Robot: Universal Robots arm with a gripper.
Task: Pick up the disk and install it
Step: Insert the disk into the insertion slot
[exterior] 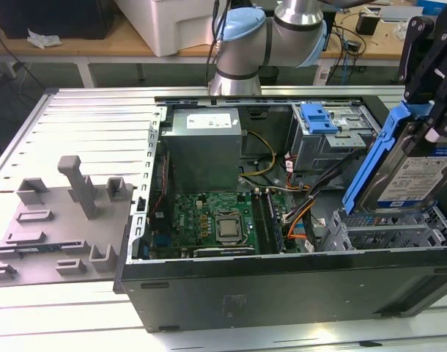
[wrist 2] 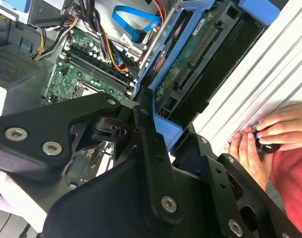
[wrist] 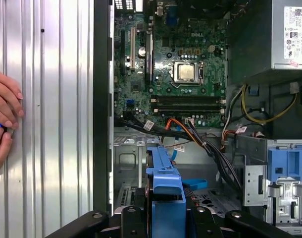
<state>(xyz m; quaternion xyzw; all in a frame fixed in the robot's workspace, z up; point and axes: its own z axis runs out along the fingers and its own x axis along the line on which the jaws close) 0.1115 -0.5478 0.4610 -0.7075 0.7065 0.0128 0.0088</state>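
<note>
Past the fixture (exterior: 62,220) on the counter (exterior: 91,125) at the exterior view's left and the open case (exterior: 282,290) mid-view, holds the disk (exterior: 421,176) clamped in the tool (exterior: 427,121) at the right, tilted over the cage (exterior: 388,233), likely to angle it in.

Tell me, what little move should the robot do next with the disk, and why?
Probably lower it slowly. The tool holds the disk tilted, its lower edge at the top of the grey drive cage, not yet seated.
</note>
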